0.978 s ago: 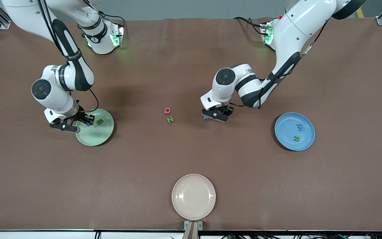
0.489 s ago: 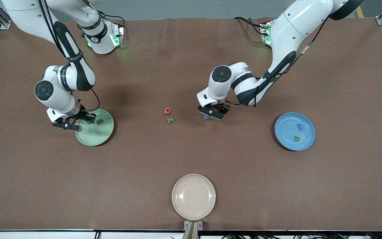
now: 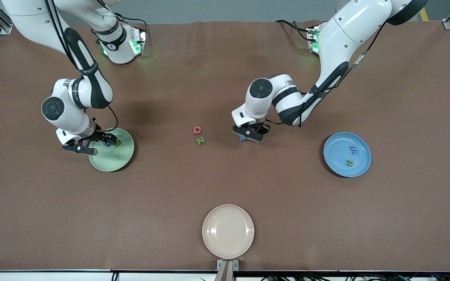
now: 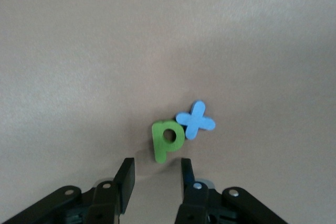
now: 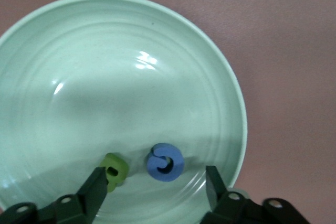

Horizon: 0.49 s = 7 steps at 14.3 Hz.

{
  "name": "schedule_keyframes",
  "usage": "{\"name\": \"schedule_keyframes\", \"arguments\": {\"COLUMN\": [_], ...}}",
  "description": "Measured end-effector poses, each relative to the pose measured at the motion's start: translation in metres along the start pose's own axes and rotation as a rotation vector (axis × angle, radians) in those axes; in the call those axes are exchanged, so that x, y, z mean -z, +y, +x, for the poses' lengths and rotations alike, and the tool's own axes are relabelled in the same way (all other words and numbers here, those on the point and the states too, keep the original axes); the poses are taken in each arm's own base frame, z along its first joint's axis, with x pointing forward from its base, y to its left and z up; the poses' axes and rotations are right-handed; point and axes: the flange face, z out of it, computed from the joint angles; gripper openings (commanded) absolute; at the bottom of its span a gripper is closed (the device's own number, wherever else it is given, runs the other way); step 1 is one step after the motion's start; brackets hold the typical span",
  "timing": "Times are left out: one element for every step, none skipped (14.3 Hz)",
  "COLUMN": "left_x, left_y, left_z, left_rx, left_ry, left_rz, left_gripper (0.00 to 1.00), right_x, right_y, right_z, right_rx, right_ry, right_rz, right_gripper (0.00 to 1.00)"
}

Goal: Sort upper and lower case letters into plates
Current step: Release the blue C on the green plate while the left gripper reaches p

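From the front, the pale green plate (image 3: 111,155) lies under the right gripper (image 3: 92,143) and the blue plate (image 3: 347,154) toward the left arm's end; wrist views show the left gripper (image 4: 156,176) open near a green letter (image 4: 167,140) on the bench (image 4: 79,51), the right gripper (image 5: 156,183) open over a blue letter (image 5: 165,163).

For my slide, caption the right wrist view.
Open right gripper above pale green plate holding blue letter and green letter.

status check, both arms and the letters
Left gripper open over green p and blue x. Right gripper open over pale green plate, blue letter released.
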Motion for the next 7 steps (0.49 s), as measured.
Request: {"name": "schedule_keyframes", "arguments": {"left_x": [0.001, 0.0, -0.002, -0.004, -0.006, -0.008, -0.01], "left_y": [0.0, 0.001, 0.003, 0.005, 0.006, 0.007, 0.007], "left_z": [0.002, 0.003, 0.003, 0.002, 0.001, 0.0, 0.0], "left_rx": [0.001, 0.0, -0.002, -0.005, -0.007, -0.008, -0.01], "left_ry": [0.004, 0.004, 0.001, -0.003, -0.007, -0.01, -0.011], "left_rz": [-0.002, -0.004, -0.007, -0.008, -0.01, -0.01, -0.009], "left_gripper": [0.43, 0.43, 0.43, 0.42, 0.42, 0.42, 0.42], "right_x": [0.005, 0.013, 0.023, 0.03, 0.037, 0.042, 0.047], "right_y": [-0.008, -0.021, -0.041, -0.064, -0.091, -0.118, -0.145], "right_z": [0.001, 0.001, 0.0, -0.005, -0.013, -0.021, -0.03], "right_rx": [-0.018, -0.042, -0.069, -0.089, -0.089, -0.069, -0.035], "right_ry": [-0.01, -0.014, -0.01, -0.004, 0.007, 0.018, 0.029], "right_rz": [0.0, 0.001, 0.003, 0.006, 0.009, 0.013, 0.017], "right_gripper": [1.0, 1.0, 1.0, 1.0, 1.0, 1.0, 1.0]}}
